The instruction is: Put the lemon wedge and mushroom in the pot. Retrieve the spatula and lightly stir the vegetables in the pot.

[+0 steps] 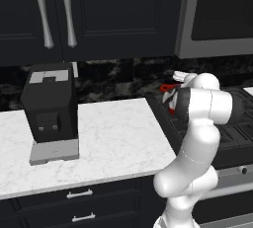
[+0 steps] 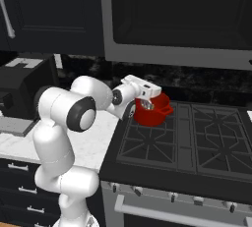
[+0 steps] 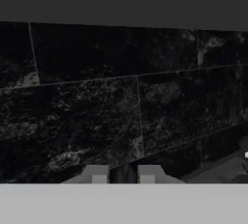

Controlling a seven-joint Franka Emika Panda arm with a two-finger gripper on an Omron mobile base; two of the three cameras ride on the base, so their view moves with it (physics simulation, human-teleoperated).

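Red squat round pot on black stove grate; hand shut on the spatula's dark handle.

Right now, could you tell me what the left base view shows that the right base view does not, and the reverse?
Left base view alone: two silver cabinet handles overhead, and the whole front of the black coffee machine on the white marble counter.
Right base view alone: most of the red pot on the stove's back-left burner, the right-hand burners, and the knobs along the stove's front.
Both: the white arm, the shut gripper at the pot, the counter, the dark tiled backsplash.
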